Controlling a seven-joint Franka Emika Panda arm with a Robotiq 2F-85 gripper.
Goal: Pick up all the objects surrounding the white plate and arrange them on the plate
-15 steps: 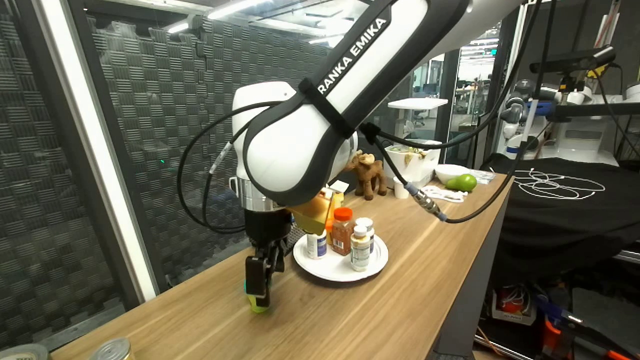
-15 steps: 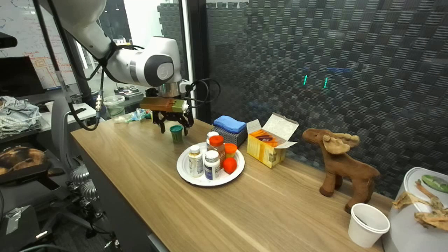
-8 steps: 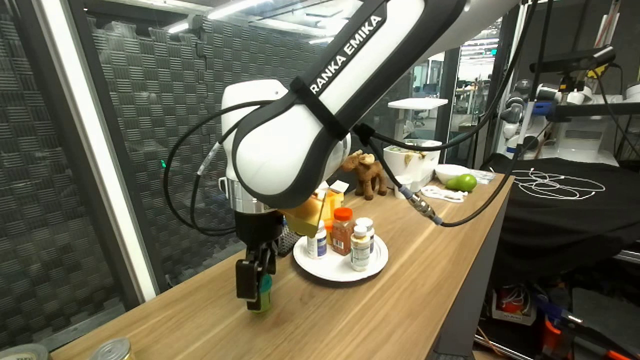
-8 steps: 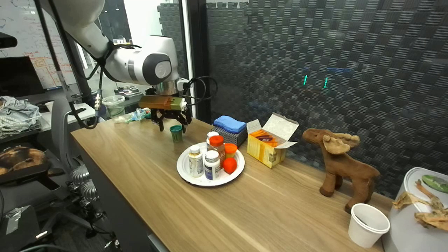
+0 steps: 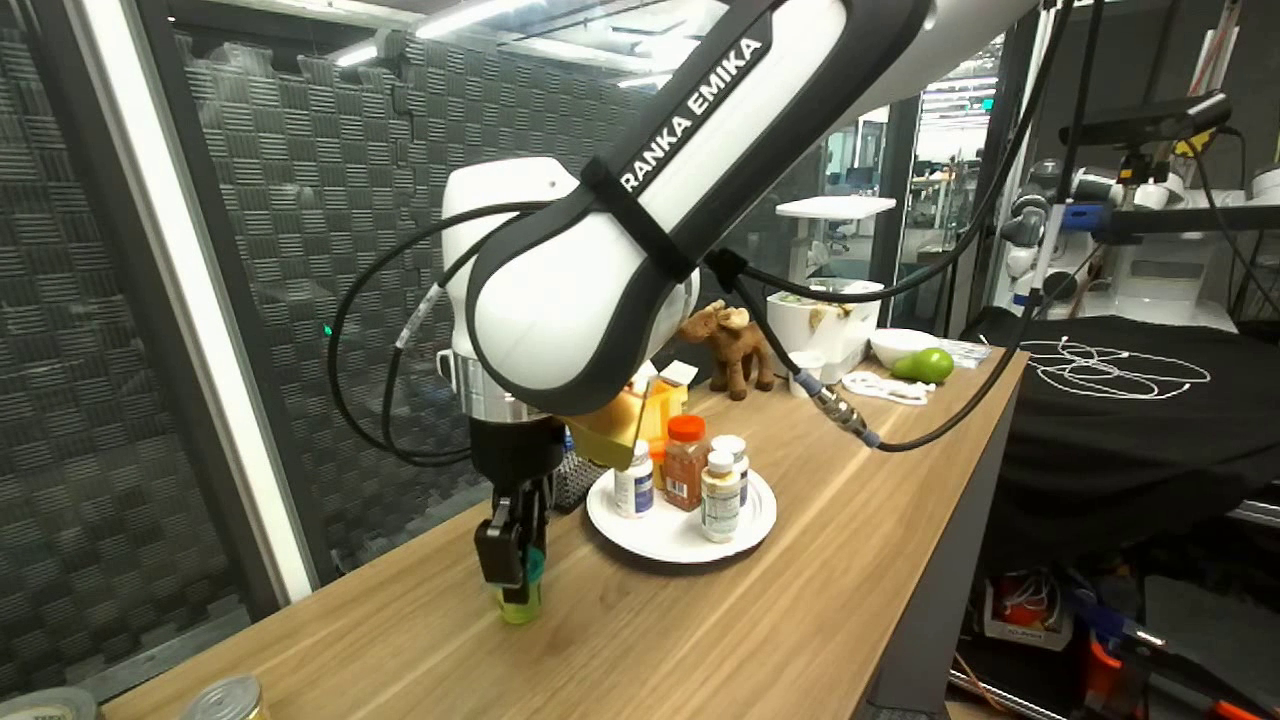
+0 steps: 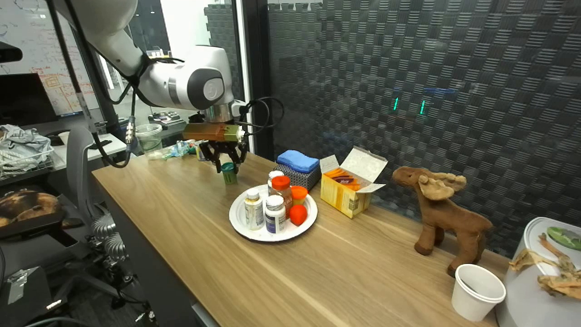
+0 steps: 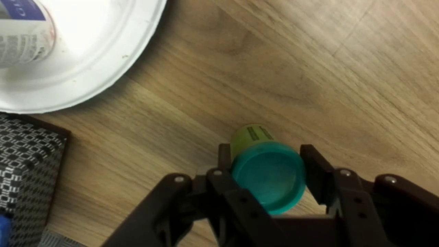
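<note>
Gripper (image 7: pixel 265 154): clamped across the upright green cup (image 7: pixel 269 176), on the tabletop (image 7: pixel 240 85), below and right of centre in the wrist view. Next, probably: lift straight up along its long axis, then carry toward that frame's upper left, onto the white plate (image 7: pixel 99 75).

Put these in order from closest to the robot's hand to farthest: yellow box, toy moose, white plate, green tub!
In an exterior view, from the hand:
1. Green tub: at the hand.
2. White plate: front-right of the tub.
3. Yellow box: right of the plate.
4. Toy moose: rightmost of these.
</note>
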